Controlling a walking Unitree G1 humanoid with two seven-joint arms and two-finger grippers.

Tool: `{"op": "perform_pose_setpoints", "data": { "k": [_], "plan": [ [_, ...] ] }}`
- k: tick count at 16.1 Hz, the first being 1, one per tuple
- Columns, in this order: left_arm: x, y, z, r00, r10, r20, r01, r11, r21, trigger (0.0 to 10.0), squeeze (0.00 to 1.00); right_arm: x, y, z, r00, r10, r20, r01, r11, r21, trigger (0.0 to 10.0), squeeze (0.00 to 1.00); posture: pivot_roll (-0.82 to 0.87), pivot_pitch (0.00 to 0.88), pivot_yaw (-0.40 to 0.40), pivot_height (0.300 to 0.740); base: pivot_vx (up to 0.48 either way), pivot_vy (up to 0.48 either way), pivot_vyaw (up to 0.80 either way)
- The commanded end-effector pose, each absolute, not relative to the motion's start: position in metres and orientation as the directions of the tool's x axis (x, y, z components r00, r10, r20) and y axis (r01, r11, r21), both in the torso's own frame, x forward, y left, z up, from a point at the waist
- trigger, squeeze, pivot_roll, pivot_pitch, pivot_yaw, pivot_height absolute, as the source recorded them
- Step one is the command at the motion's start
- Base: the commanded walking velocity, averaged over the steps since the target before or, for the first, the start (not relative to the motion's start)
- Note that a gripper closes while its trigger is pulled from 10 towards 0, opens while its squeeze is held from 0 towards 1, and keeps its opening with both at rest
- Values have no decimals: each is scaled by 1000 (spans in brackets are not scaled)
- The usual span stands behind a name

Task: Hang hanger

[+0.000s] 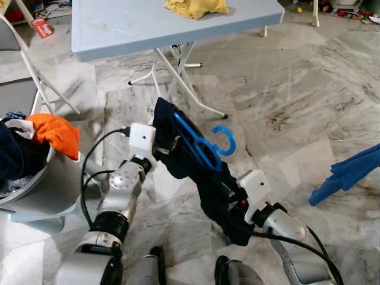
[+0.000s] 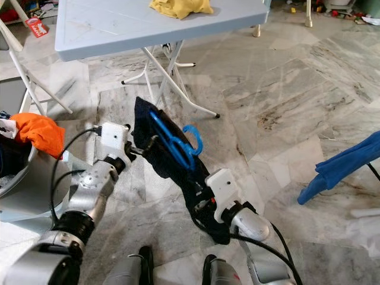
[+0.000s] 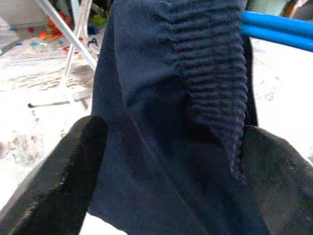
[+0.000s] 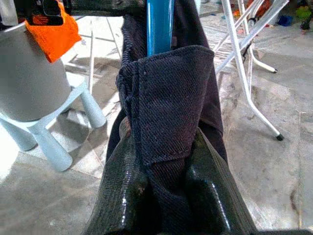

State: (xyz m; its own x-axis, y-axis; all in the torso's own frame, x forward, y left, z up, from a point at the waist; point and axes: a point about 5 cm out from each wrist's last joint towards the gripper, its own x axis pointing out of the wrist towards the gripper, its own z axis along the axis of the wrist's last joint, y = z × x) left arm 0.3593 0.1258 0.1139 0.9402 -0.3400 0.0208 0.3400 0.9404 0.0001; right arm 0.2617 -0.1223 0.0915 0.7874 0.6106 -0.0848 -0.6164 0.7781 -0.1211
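Note:
A dark navy garment (image 1: 189,169) is stretched in the air between my two grippers, above the marble floor. A blue plastic hanger (image 1: 203,149) lies against its upper half, with the hook (image 1: 227,140) curling out to the right. My left gripper (image 1: 171,146) is open around the garment's upper part; in its wrist view ribbed dark fabric (image 3: 176,122) fills the gap between the fingers (image 3: 63,181). My right gripper (image 1: 229,197) is shut on the lower part. Its fingers (image 4: 122,196) pinch a fold of the cloth (image 4: 171,112), and the hanger's blue bar (image 4: 160,24) runs above that fold.
A light blue folding table (image 1: 119,29) with a yellow cloth (image 1: 196,7) stands ahead, its white legs (image 1: 178,71) close behind the garment. A grey laundry tub (image 1: 41,184) with an orange cloth (image 1: 56,133) sits at the left. Blue fabric (image 1: 347,175) hangs at the right.

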Motion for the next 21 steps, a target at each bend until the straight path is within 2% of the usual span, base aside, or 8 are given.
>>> {"op": "perform_pose_setpoints", "data": {
  "k": [1,9,16,21],
  "plan": [
    [361,134,113,953,-304,13,304,953,7,0,0,257,-115,101,755,654,-48,-654,744,-137,10000,0,-119,221,30,740,0,0,0],
    [369,149,124,978,-201,53,200,979,33,0,0,255,-118,96,766,637,-85,-641,750,-165,10000,0,-121,224,31,740,0,0,0],
    [370,157,125,984,-163,74,161,986,32,0,0,258,-116,93,786,611,-98,-618,764,-186,10000,0,-110,230,30,740,0,0,0],
    [373,166,135,986,-118,114,112,992,60,0,0,266,-128,82,846,505,-169,-533,803,-266,10000,0,-102,231,32,740,0,0,0]
  ]
}}
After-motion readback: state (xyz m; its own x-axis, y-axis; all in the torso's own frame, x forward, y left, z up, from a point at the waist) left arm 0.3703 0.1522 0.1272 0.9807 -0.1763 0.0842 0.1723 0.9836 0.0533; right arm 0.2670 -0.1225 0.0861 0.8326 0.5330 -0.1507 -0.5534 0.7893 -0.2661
